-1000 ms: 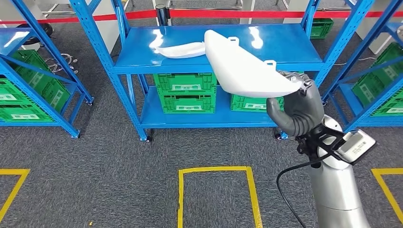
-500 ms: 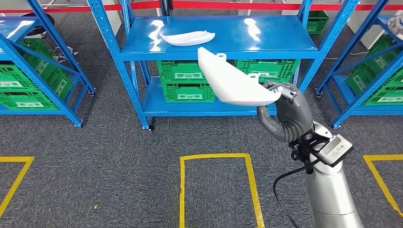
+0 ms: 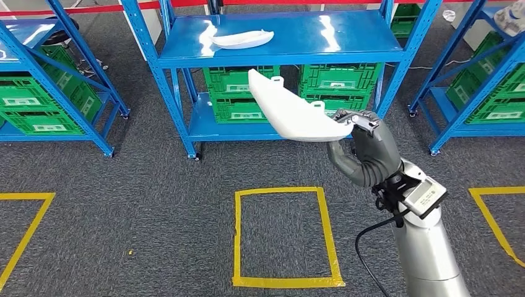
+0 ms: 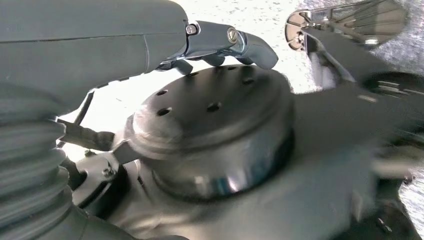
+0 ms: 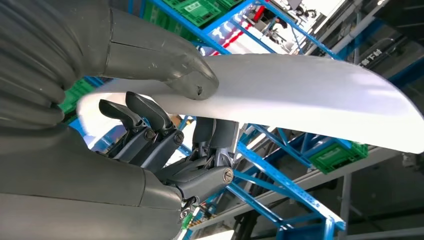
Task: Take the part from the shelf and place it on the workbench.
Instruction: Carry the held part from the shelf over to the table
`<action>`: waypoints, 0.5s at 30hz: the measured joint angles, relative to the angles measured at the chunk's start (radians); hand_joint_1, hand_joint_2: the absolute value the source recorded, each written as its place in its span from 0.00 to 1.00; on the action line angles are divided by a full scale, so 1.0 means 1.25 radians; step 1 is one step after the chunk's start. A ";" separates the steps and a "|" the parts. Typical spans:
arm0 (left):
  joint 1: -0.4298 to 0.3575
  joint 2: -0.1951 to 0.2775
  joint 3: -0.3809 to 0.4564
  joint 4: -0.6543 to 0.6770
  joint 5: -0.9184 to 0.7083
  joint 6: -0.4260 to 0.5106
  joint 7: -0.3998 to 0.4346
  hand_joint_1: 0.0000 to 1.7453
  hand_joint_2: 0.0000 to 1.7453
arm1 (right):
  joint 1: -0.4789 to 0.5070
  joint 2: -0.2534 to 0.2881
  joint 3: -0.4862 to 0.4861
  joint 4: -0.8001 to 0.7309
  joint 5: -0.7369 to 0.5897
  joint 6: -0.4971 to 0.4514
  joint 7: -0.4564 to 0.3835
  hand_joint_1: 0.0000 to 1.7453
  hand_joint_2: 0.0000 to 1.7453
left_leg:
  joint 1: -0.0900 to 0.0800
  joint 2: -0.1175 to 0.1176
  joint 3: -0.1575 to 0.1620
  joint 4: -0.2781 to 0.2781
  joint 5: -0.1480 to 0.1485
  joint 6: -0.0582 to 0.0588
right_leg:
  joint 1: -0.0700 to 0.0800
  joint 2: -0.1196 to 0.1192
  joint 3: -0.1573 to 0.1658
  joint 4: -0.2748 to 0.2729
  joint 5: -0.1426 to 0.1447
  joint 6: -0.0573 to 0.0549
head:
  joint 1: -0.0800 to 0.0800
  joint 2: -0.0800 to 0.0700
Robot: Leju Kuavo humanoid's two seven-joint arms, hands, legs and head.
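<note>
Carrying the white part (image 3: 291, 111) pinched at one end in our right hand (image 3: 362, 151), clear of the shelf (image 3: 365, 43), we judge it should be kept level; left hand (image 4: 220, 42) state undetermined.

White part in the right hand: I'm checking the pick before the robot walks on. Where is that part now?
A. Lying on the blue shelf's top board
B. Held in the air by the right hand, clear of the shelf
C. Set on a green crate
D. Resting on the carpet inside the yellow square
B: the right hand grips one end of the white part, thumb beneath and fingers on top, over the carpet in front of the blue shelf.
</note>
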 joint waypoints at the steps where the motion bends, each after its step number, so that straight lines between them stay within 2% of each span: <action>1: -0.001 0.001 0.000 0.000 0.000 0.002 0.000 0.00 1.00 | 0.000 0.001 0.000 -0.002 0.000 0.000 0.002 1.00 1.00 | -0.003 -0.001 0.024 -0.041 -0.011 0.005 | -0.001 -0.001 -0.003 -0.002 0.009 0.004 | 0.000 0.000; 2: -0.002 0.001 0.000 0.000 0.000 0.003 -0.001 0.00 1.00 | 0.001 0.001 0.000 -0.003 0.000 0.000 0.005 1.00 1.00 | -0.008 -0.002 0.032 -0.064 -0.017 0.011 | -0.003 -0.002 -0.004 -0.005 0.018 0.010 | 0.000 0.000; 3: -0.002 0.001 0.000 0.000 0.001 0.003 -0.001 0.00 1.00 | 0.003 0.001 0.000 -0.004 0.000 0.000 0.006 1.00 1.00 | -0.009 -0.001 0.026 -0.069 -0.010 0.017 | -0.004 -0.002 -0.006 -0.010 0.027 0.015 | -0.001 0.000; 4: -0.002 0.001 0.000 0.000 0.001 0.003 -0.001 0.00 1.00 | 0.006 0.001 0.000 -0.004 0.001 0.000 0.007 1.00 1.00 | -0.009 0.001 0.020 -0.073 0.000 0.023 | -0.006 -0.001 -0.009 -0.011 0.027 0.020 | -0.001 0.000; 5: -0.001 0.001 0.000 0.000 0.001 0.003 0.000 0.00 1.00 | 0.009 0.001 0.000 -0.004 0.002 0.000 0.008 1.00 1.00 | -0.008 0.003 0.014 -0.076 0.011 0.030 | -0.006 0.001 -0.015 -0.002 0.012 0.024 | -0.001 0.000; 6: 0.000 0.001 0.000 0.000 0.001 0.003 0.000 0.00 1.00 | 0.011 0.000 0.000 -0.004 0.003 0.000 0.009 1.00 1.00 | -0.005 0.005 0.005 -0.078 0.023 0.036 | -0.006 0.003 -0.025 0.022 -0.020 0.027 | -0.001 0.000; 8: 0.000 0.002 0.000 0.001 0.001 0.003 0.000 0.00 1.00 | 0.014 0.000 0.000 -0.005 0.005 0.000 0.011 1.00 1.00 | -0.004 0.009 -0.020 -0.077 0.044 0.043 | -0.007 0.005 -0.049 0.116 -0.106 0.032 | 0.000 0.000; 9: 0.001 0.002 0.000 0.001 0.000 0.003 0.000 0.00 1.00 | 0.016 0.000 0.000 -0.006 0.005 0.000 0.012 1.00 1.00 | -0.004 0.009 -0.035 -0.075 0.055 0.044 | -0.008 0.005 -0.058 0.169 -0.133 0.034 | 0.000 0.000; 10: 0.000 0.003 0.000 0.001 -0.001 0.003 -0.001 0.00 1.00 | 0.018 0.000 0.000 -0.006 0.005 0.000 0.014 1.00 1.00 | -0.004 0.010 -0.051 -0.072 0.066 0.043 | -0.008 0.005 -0.059 0.207 -0.140 0.035 | 0.000 0.000; 11: 0.000 0.002 0.000 0.001 -0.003 0.003 -0.001 0.00 1.00 | 0.019 0.000 0.000 -0.006 0.006 0.000 0.016 1.00 1.00 | -0.004 0.011 -0.068 -0.068 0.076 0.042 | -0.008 0.005 -0.049 0.223 -0.128 0.036 | 0.000 0.000; 12: 0.000 0.002 0.000 0.001 -0.004 0.003 -0.001 0.00 1.00 | 0.020 0.000 0.000 -0.007 0.006 0.000 0.018 1.00 1.00 | -0.003 0.011 -0.085 -0.063 0.086 0.040 | -0.008 0.005 -0.025 0.210 -0.106 0.036 | 0.000 0.000; 13: 0.000 0.002 0.000 0.001 -0.005 0.003 -0.002 0.00 1.00 | 0.020 0.000 0.000 -0.007 0.006 0.000 0.020 1.00 1.00 | -0.002 0.012 -0.101 -0.058 0.095 0.037 | -0.008 0.005 0.014 0.173 -0.089 0.036 | 0.000 0.000; 14: 0.000 0.002 0.000 0.001 -0.004 0.003 -0.002 0.00 1.00 | 0.019 0.000 0.000 -0.008 0.007 0.001 0.021 1.00 1.00 | -0.002 0.011 -0.115 -0.051 0.103 0.033 | -0.008 0.005 0.062 0.114 -0.091 0.035 | 0.000 0.000; 15: 0.000 0.003 0.000 0.001 -0.003 0.003 -0.002 0.00 1.00 | 0.019 0.001 0.000 -0.009 0.006 0.001 0.021 1.00 1.00 | -0.002 0.011 -0.124 -0.045 0.109 0.029 | -0.006 0.006 0.105 0.059 -0.103 0.032 | 0.000 0.000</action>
